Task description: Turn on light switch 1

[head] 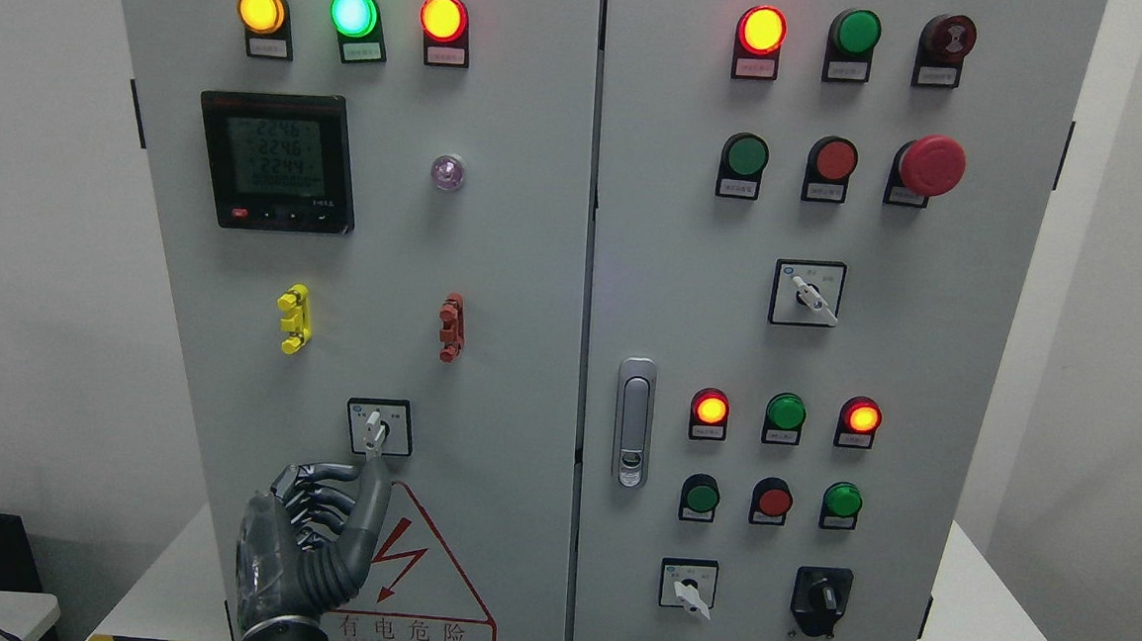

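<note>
A small rotary switch [379, 427], a white knob on a black-framed square plate, sits low on the left door of a grey electrical cabinet [496, 256]. Its knob points roughly straight up. My left hand [326, 519] rises from the bottom edge just below it. One long finger [372, 492] stretches upward, and its tip reaches the lower edge of the switch plate. The other fingers are curled in towards the palm and hold nothing. My right hand does not show.
A warning triangle [417, 569] lies beside my hand. Above are yellow [292, 318] and red [451, 327] clips, a digital meter [276, 161] and lit lamps. The right door carries a latch handle [634, 422], more selector switches [807, 293], push buttons and a red emergency stop [930, 165].
</note>
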Tool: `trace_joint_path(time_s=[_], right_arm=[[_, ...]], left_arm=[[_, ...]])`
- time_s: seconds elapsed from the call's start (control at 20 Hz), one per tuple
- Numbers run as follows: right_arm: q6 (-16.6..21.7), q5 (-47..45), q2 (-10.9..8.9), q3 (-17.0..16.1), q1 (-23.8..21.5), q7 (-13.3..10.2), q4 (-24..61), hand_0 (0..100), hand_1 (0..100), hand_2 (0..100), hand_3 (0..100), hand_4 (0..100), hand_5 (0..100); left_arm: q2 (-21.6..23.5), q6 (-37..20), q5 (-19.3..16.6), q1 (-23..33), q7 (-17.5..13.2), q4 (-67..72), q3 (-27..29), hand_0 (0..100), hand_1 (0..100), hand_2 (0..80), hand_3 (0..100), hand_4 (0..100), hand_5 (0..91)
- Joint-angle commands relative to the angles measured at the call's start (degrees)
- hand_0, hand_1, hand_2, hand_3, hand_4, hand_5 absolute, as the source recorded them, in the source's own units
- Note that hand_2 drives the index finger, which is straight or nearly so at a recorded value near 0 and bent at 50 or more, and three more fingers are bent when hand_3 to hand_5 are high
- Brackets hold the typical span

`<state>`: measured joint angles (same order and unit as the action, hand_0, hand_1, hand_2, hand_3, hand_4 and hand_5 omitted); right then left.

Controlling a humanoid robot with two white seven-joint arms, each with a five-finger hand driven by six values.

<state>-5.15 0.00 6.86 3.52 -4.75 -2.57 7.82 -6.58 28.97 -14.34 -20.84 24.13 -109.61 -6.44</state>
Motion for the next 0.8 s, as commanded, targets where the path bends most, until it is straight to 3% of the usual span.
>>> trace_joint_path(time_s=[0.0, 0.75], right_arm=[[0.0, -1.1, 0.00, 0.0, 0.0, 0.0, 0.0, 12, 39, 0, 0, 0, 0], [0.0, -1.1, 0.00, 0.0, 0.0, 0.0, 0.0, 12, 39, 0, 0, 0, 0]], left_arm=[[-0.1, 0.1, 0.1, -0.8, 0.3, 0.0, -0.1, 25, 51, 47.9, 74, 80, 82.3], [-0.2, 4.4, 0.2, -3.6, 0.3, 0.5, 0.0, 24, 52, 47.7, 74, 79, 82.0]])
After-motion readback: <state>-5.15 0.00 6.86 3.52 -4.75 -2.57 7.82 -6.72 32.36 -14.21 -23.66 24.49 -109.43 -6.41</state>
